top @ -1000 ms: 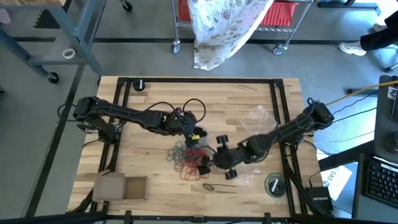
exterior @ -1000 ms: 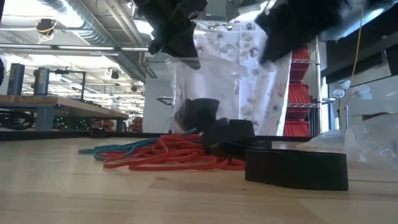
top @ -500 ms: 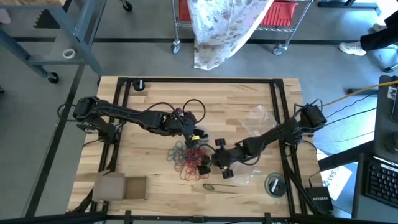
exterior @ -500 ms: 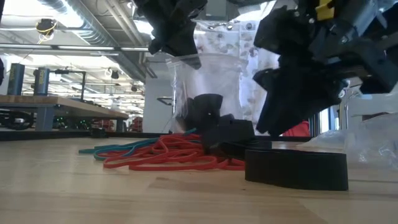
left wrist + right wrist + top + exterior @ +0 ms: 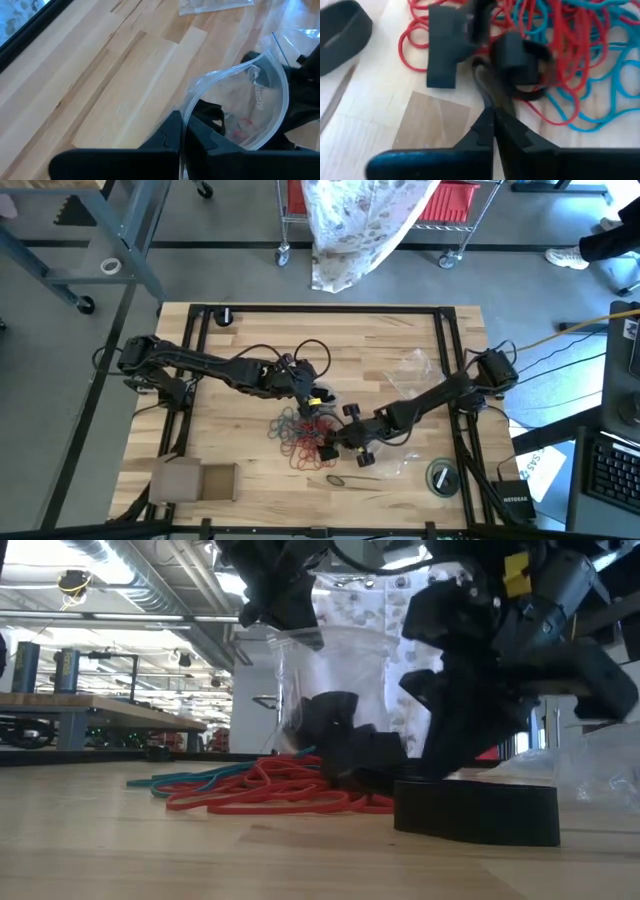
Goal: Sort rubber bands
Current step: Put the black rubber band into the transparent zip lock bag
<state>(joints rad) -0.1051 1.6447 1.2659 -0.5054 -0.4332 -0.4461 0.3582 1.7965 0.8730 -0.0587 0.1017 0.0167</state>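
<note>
From beside the bench, the sorting station reads as follows. A tangled pile of thin red and teal rubber bands [image 5: 300, 437] is lying near the middle of the pale wooden table [image 5: 240, 350], with a few dark loops mixed in; a single dark band [image 5: 337, 479] is lying apart, nearer the front edge.

The left gripper [image 5: 181, 137] is pinching the rim of a clear plastic zip bag [image 5: 255, 107] between clenched fingers. It is holding the bag above the table just behind the pile, mouth hanging open, evidently so that it can serve as a receiving container for one colour.

The right gripper [image 5: 487, 102] is pressing down at the right-hand edge of the pile with its fingers clamped together. In the right wrist view a dark grey band [image 5: 520, 82] is sitting at the fingertips, and the jaws appear to be nipping its strand; I judge this to be a pick of a dark band out of the red and teal ones. The steep approach angle is keeping the tips pointed down into the bands, which thin loops require.

A black ring-shaped object [image 5: 475, 812] is resting on the table close to the low camera, and further clear bags [image 5: 415, 365] are lying to the right.
</note>
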